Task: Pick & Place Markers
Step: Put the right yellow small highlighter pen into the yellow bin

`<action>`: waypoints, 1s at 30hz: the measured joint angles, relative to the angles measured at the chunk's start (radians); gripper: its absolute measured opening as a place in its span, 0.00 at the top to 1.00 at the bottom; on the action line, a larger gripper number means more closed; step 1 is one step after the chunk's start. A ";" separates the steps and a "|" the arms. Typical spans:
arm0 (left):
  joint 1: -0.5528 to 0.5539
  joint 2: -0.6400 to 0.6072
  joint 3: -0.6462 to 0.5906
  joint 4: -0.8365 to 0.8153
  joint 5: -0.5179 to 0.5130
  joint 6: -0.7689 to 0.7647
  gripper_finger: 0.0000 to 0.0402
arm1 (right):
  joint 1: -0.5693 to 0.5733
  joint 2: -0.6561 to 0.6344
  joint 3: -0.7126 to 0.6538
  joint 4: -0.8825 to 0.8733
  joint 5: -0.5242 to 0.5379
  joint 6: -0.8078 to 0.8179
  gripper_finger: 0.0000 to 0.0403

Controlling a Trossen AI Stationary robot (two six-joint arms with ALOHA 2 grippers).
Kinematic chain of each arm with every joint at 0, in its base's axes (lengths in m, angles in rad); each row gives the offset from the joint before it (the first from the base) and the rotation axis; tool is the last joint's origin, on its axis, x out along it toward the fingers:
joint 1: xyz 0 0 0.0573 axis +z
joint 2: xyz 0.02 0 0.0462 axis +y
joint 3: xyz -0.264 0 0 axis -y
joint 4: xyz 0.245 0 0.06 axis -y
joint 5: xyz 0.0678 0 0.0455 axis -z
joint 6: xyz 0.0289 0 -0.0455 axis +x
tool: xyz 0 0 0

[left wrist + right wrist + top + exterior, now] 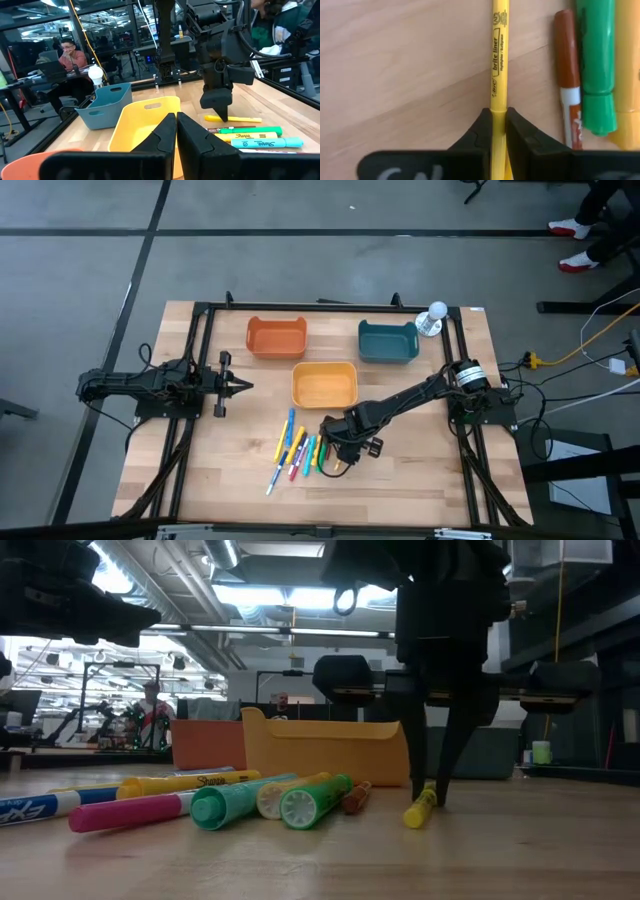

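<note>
Right wrist view: brown marker [566, 75] and green marker [596, 65] beside tool-pinched yellow marker [498, 60].

We see the markers [298, 452] lying flat in a loose row on the bare wood, just in front of the yellow bin. A slim yellow marker [498, 60] lies apart at the right end, pinched between dark fingers yet still on the table. Beside it lie a brown-capped marker [566, 60] and a green marker [596, 65].
</note>
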 joint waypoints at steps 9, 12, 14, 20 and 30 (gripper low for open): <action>0.000 0.000 0.000 0.005 0.000 0.000 0.97 | 0.000 -0.037 0.052 -0.084 0.079 0.000 0.93; 0.000 0.000 0.000 0.001 0.000 0.000 0.97 | 0.000 -0.049 0.071 -0.102 0.078 0.013 0.93; 0.000 0.000 0.000 0.001 0.000 0.000 0.98 | 0.000 -0.059 0.089 -0.104 0.078 0.021 0.93; 0.000 0.001 0.000 0.006 0.000 0.000 0.97 | 0.000 -0.081 0.158 -0.148 0.077 0.062 0.93; 0.000 0.007 0.000 0.010 0.000 0.000 0.98 | 0.000 -0.099 0.333 -0.196 0.109 0.069 0.93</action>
